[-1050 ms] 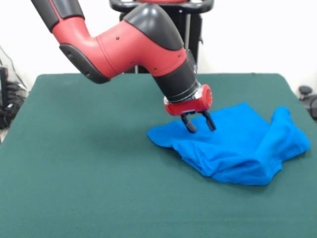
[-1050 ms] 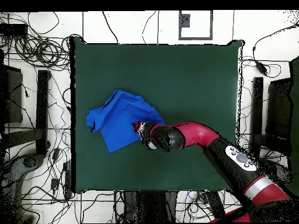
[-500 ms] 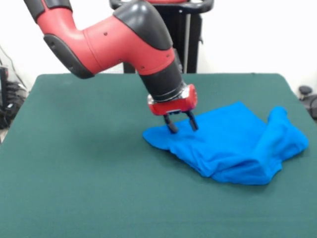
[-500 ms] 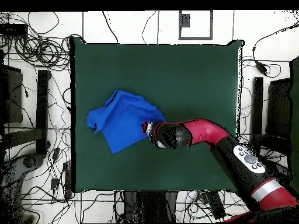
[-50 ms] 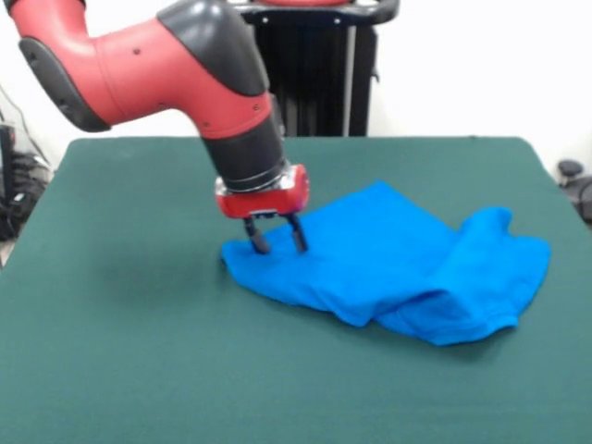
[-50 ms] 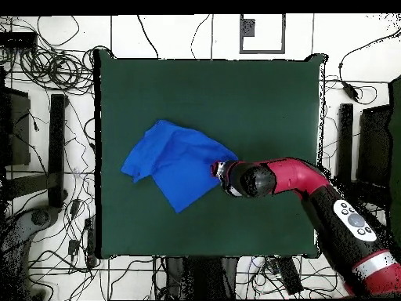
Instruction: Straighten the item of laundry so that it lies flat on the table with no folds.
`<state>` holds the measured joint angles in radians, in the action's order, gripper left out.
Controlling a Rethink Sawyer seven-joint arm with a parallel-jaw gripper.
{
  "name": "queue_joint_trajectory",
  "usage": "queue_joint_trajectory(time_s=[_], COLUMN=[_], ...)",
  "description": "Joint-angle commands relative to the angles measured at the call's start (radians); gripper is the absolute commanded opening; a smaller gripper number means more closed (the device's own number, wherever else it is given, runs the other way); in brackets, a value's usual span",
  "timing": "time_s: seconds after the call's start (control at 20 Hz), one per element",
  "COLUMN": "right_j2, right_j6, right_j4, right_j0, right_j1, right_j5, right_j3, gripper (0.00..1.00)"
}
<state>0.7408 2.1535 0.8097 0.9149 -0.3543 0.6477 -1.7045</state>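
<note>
Under tool (image 5: 275, 242): shirt (image 5: 388, 259) corner.

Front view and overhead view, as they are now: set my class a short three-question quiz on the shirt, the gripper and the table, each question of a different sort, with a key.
1. True or false: the blue shirt lies fully flat, with no folds.
2. Where is the gripper? A) on the shirt's edge B) over bare table C) raised high
3. Fill in: the shirt's colour is ____.

Key
1. False: in the front view one side is folded over.
2. A
3. Blue
</note>
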Motion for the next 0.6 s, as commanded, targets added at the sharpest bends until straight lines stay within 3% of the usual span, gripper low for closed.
queue_joint_trajectory(time_s=[0.05, 0.6], right_j2=[-0.111, -0.116], right_j6=[-0.315, -0.298], right_j4=[0.130, 0.141], right_j0=[-0.002, -0.002], right_j1=[0.023, 0.027], right_j5=[0.100, 0.080], right_j3=[0.127, 0.121], gripper=[1.00, 1.00])
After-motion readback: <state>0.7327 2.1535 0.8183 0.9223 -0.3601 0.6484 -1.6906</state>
